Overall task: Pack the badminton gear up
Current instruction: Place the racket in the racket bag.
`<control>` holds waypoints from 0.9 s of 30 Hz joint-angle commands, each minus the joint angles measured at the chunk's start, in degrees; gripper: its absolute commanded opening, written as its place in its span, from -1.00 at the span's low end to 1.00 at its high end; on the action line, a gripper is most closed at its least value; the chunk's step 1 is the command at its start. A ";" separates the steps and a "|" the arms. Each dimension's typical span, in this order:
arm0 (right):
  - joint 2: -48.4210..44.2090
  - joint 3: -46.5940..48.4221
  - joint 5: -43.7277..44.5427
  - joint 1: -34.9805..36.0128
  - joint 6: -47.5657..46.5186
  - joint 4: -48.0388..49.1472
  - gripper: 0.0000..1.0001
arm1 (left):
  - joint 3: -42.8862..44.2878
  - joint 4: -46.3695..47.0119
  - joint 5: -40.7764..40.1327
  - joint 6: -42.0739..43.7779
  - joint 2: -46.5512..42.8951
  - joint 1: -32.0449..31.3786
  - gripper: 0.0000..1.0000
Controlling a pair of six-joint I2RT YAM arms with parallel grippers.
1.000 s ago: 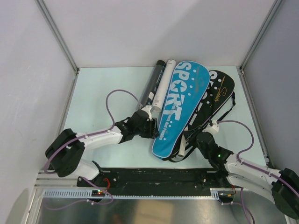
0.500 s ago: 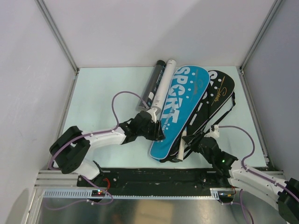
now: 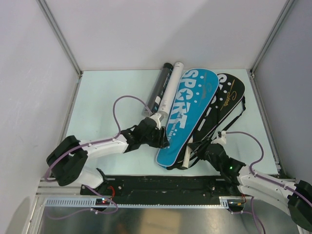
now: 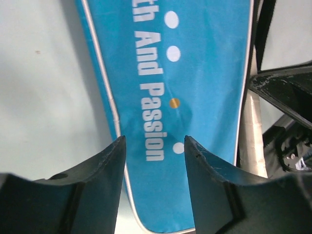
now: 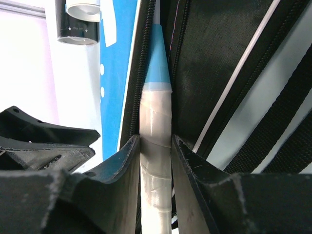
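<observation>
The blue racket-shaped fabric bag (image 3: pixel 187 114) printed with "SPORT" is laid slantwise on the pale table (image 3: pixel 102 97), with its wide end far right and its narrow end near left. It is laid partly over a black bag of the same shape (image 3: pixel 225 100). A white-taped racket handle (image 5: pixel 156 146) is seen at the near end, between the two bags, and its long axis follows theirs. Which bag it belongs to cannot be told.

This handle is enclosed by the right gripper (image 5: pixel 155 141), and both fingers are pressed on the tape, so it is judged to be grasped. The right arm is stretched low from the near right corner and is clearly the nearer one. A push toward the far right, along the axis, is probably what is needed.

The left gripper (image 4: pixel 153 142) is held released over the left edge of the blue bag, with nothing gripped. The left arm is reached across low from the near left
</observation>
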 commanded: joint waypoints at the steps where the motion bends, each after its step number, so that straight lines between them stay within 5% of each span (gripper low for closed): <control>1: 0.33 -0.17 -0.42 1.09 1.09 0.99 -0.35 | -1.04 -4.82 -7.38 1.88 -3.86 -0.23 0.12; 27: 12.93 2.10 6.79 2.07 2.98 18.02 -0.54 | -5.16 7.30 4.07 -3.48 -1.67 -3.42 -0.03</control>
